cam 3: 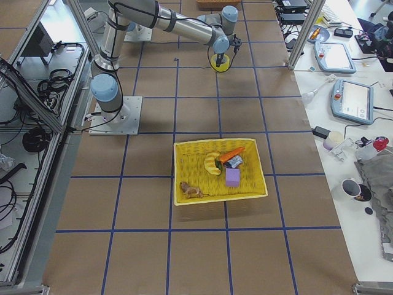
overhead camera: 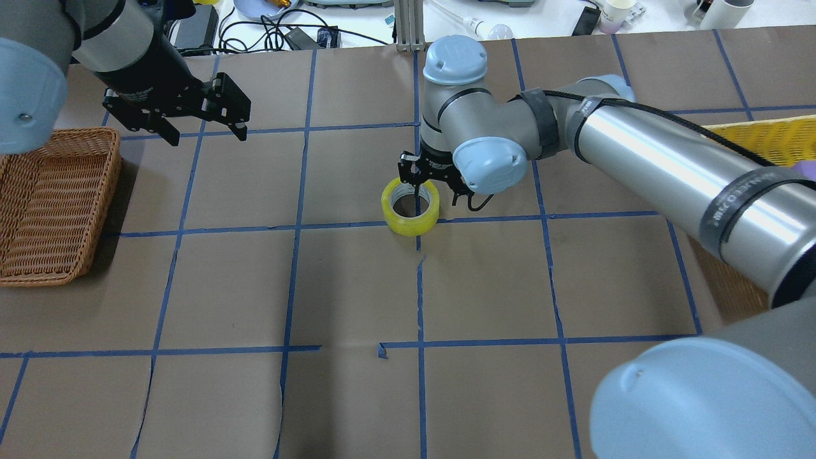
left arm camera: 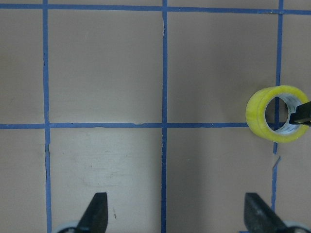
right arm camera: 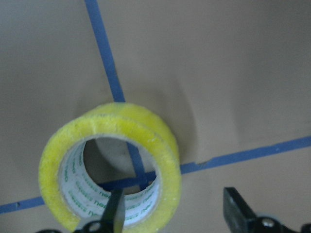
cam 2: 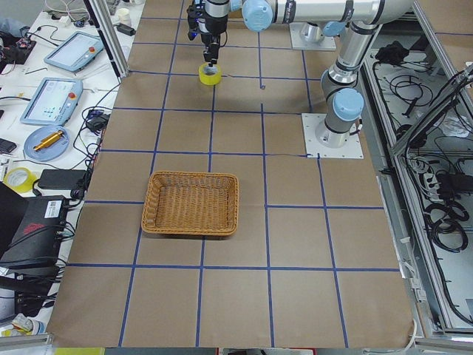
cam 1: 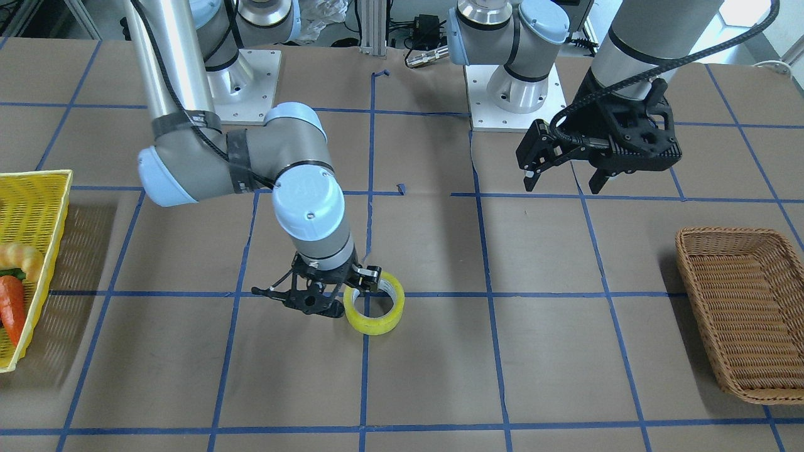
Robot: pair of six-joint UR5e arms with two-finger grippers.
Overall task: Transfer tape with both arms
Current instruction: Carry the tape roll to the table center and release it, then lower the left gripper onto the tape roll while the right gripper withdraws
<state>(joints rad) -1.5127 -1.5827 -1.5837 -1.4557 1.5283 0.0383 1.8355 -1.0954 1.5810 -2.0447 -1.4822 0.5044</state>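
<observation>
You have the right black two-finger gripper down at the bright yellow roll of tape, jaws part open astride its wall, one finger in the whitish core and one outside, no longer pinching; opening to release the tape. The tape lies flat about midway between the ends of the brown paper-covered table, hole up, axis vertical. The left black gripper hangs wide open and empty toward the left end, probably waiting for the handover.
</observation>
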